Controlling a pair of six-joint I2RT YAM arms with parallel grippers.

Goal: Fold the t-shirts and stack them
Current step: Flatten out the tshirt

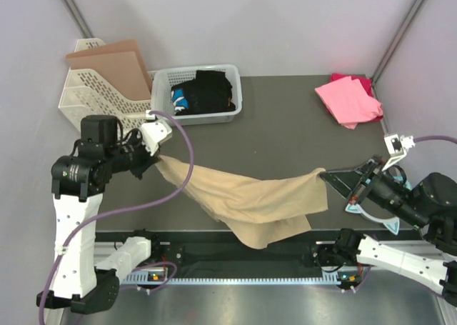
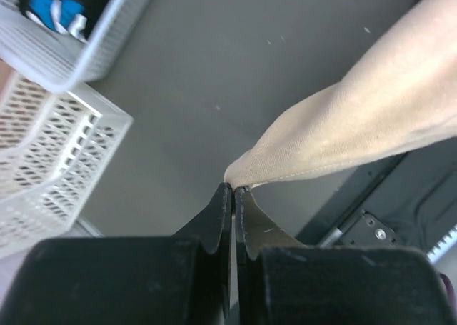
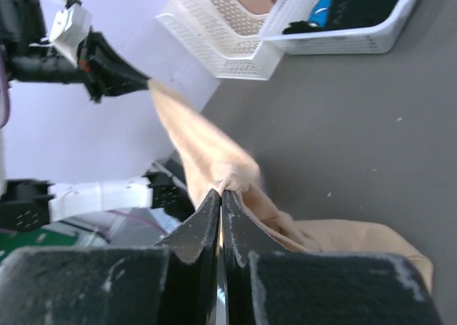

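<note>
A: While the tan t-shirt (image 1: pixel 250 200) hangs stretched, what holds it?
B: Left end effector (image 2: pixel 232 189), fingers together, clamped on one edge; right end effector (image 3: pixel 220 194) clamped likewise on the opposite edge; cloth sags between them over the bench (image 1: pixel 285 125).
A: And the pink t-shirt (image 1: pixel 348 100)?
B: Folded, well beyond the right end effector; it lies atop a magenta t-shirt (image 1: pixel 363 80).
</note>
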